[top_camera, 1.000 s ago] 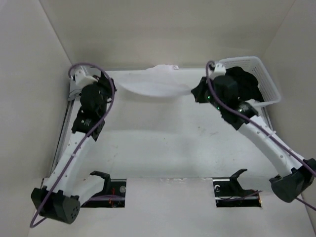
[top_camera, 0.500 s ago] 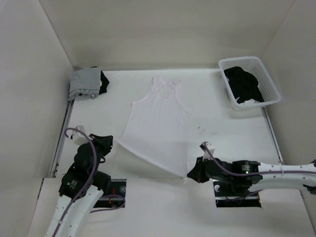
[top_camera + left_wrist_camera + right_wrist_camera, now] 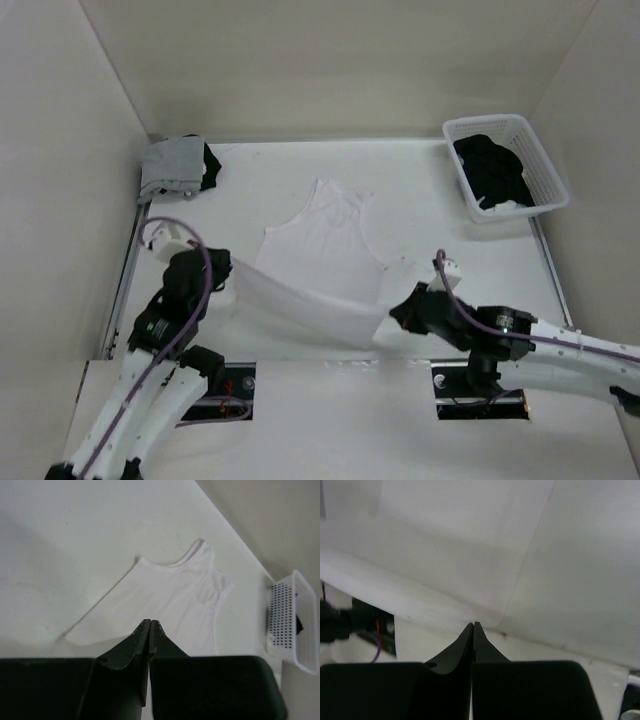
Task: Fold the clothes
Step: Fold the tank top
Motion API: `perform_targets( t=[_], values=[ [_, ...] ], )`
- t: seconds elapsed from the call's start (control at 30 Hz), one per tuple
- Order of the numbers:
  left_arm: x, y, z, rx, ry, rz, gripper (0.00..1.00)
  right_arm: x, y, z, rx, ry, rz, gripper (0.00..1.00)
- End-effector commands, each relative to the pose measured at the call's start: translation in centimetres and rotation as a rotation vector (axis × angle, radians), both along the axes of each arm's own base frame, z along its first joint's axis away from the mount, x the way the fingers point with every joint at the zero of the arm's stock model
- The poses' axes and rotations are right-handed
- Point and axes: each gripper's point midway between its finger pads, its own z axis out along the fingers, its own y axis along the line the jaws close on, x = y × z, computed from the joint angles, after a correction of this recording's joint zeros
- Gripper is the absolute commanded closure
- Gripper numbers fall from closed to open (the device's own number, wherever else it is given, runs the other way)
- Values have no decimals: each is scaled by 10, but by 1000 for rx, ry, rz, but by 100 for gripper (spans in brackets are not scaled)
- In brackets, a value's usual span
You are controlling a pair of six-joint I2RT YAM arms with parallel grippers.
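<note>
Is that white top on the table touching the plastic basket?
Apart. The top view shows a stretch of bare table between the white top and the basket, which sits in the far right corner.

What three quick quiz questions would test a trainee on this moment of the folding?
1. Fill in: the grey pile lies in the far ____ corner.
2. True or false: the basket holds black clothes.
3. The left claw and right claw are both shut on: A) the grey pile, B) the white top, C) the basket?
Key: 1 left; 2 true; 3 B.
</note>
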Motion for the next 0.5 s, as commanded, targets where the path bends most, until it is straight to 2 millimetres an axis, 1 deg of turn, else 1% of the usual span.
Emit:
perform_targets(
  t=[0.0, 0.03, 0.07, 0.13, 0.2, 0.27, 0.3, 0.37, 0.43, 0.47],
  values=[
    [70, -20, 17, 4, -116, 8, 100, 65, -5, 27, -22, -168, -18, 100],
    [88, -22, 21, 9, -122, 16, 100, 88, -10, 33, -14, -193, -48, 100],
    [105, -26, 22, 19, -121, 23, 100, 105, -14, 36, -14, -205, -71, 100],
    [142, -36, 25, 26, -119, 20, 100, 146, -30, 45, -22, -223, -135, 100],
    [176, -44, 22, 37, -104, 22, 100, 179, -41, 51, -36, -225, -173, 100],
    [208, -50, 16, 30, -86, 35, 100, 207, -48, 56, -63, -232, -198, 100],
    [222, -52, 16, 22, -85, 39, 100, 218, -48, 56, -75, -229, -199, 100],
    [244, -58, 18, 9, -84, 39, 100, 239, -46, 59, -77, -232, -208, 100],
    [266, -64, 19, 15, -78, 36, 100, 261, -52, 59, -88, -223, -226, 100],
    [278, -65, 16, 21, -67, 37, 100, 273, -55, 57, -87, -216, -237, 100]
  ],
)
